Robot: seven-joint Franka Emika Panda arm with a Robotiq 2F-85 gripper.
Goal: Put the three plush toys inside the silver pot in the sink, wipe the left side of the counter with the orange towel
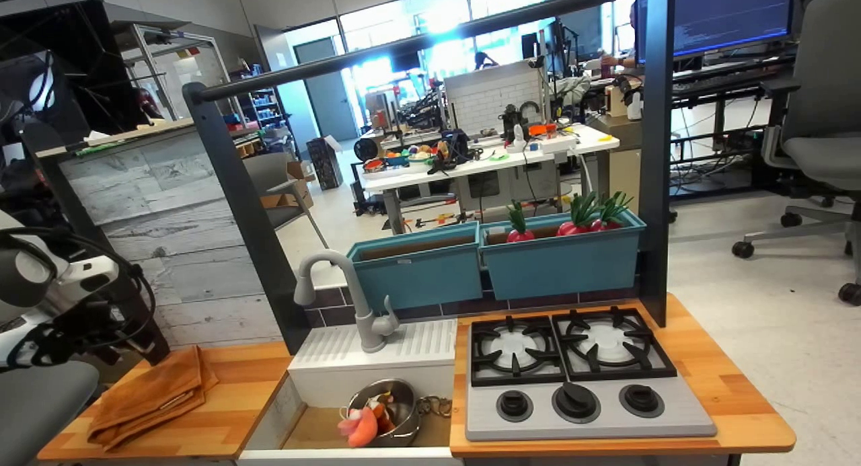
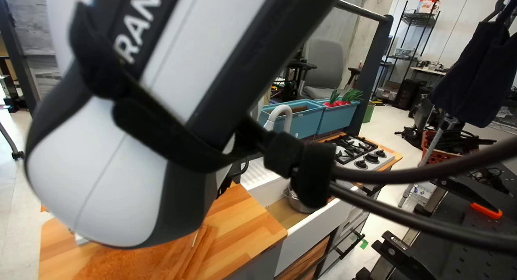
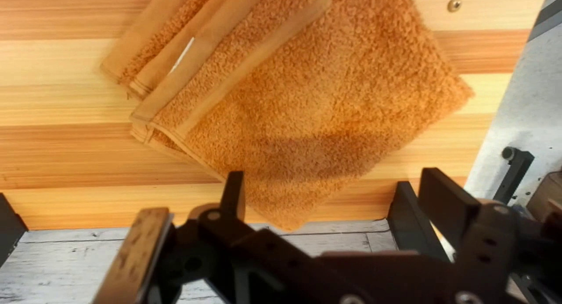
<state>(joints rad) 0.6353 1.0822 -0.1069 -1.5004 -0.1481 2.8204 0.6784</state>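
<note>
While toys (image 1: 364, 426) jut from pot (image 1: 405, 400), end effector (image 3: 331, 193) gapes abv orng towel (image 3: 333, 89)

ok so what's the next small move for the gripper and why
Probably lower the open gripper onto the orange towel, ready to grasp: a towel corner shows between the parted jaws, ungripped, and plush toys already show in the silver pot, one over its rim, so wiping seems next.

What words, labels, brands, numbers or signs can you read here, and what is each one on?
"RAN", on the robot arm in an exterior view; the word is cut off.
Screen: lines of text, too small to read.
Planter: pale mark, too small to read.
Orange towel: white strip, no readable writing.
</note>
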